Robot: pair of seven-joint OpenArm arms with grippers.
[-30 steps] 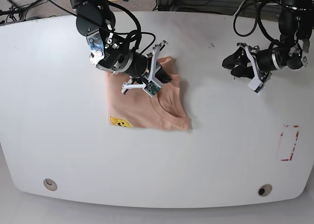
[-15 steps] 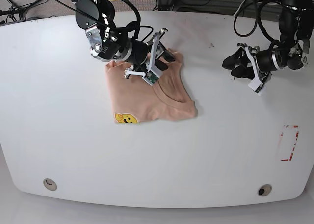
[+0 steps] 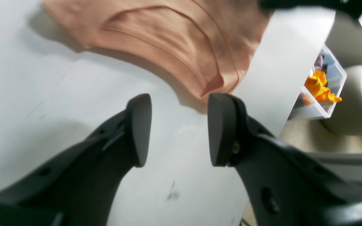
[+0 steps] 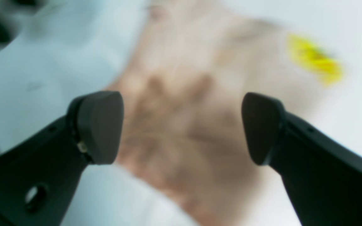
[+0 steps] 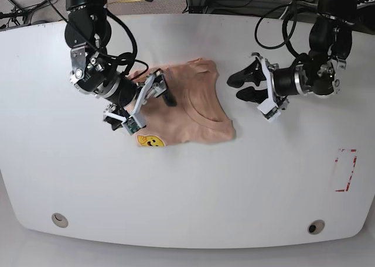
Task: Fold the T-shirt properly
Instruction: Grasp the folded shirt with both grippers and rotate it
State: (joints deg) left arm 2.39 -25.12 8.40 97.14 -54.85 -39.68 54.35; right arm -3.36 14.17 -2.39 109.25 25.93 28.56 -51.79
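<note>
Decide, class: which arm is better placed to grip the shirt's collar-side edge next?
Probably the left: its open pincer faces the T-shirt edge beside the collar, while the right pincer hovers open over the opposite side.

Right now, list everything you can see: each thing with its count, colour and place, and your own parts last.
T-shirt: one, peach-pink, folded into a rough square on the table's far middle, neckline up.
Face patch: one, yellow, at the shirt's near corner on the base view's left.
Table: one, white, fills the base view.
Round holes: two, near the table's front edge, one toward each side.
Red outline: one, red rectangle at the table's edge on the base view's right.
Clear bin: one, holding orange items, off the table's edge in the left wrist view.
Cables: several, black, behind the table.
Right gripper: one, black, jaws apart over the shirt, empty.
Left gripper: one, black, jaws apart beside the shirt, empty.
</note>
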